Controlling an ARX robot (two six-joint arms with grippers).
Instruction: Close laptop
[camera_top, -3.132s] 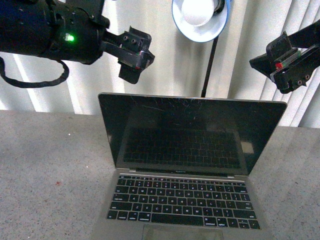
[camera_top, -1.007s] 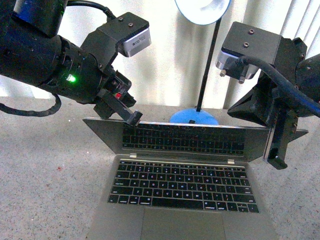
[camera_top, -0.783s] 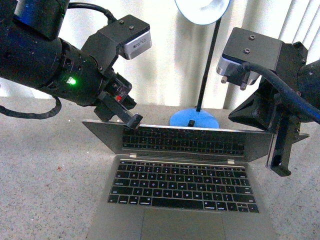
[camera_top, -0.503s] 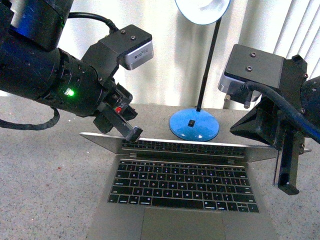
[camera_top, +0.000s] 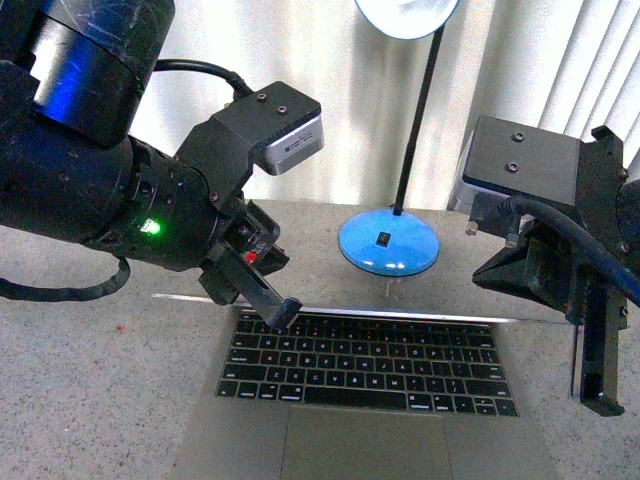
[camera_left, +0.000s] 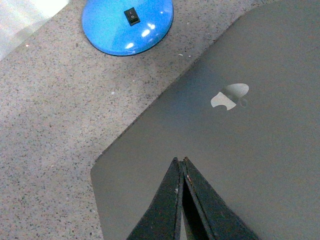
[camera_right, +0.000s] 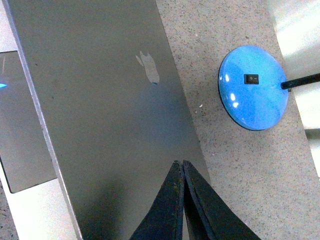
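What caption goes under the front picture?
Shut left gripper and shut right gripper at the half-lowered lid of the laptop, blue lamp behind.

We get bright daylight from the curtain (camera_top: 360, 120) at the back, blown out near white in the front view. The left arm (camera_top: 90, 190) goes almost black against it, with its green and red lights showing. Small glare spots sit on the blue lamp base (camera_top: 388, 243) in both wrist views. The logo on the laptop (camera_left: 235, 160) lid shines pale. A soft shadow darkens the lid nearest each wrist camera. Focus is sharp; the table (camera_top: 80, 380) looks slightly grainy.
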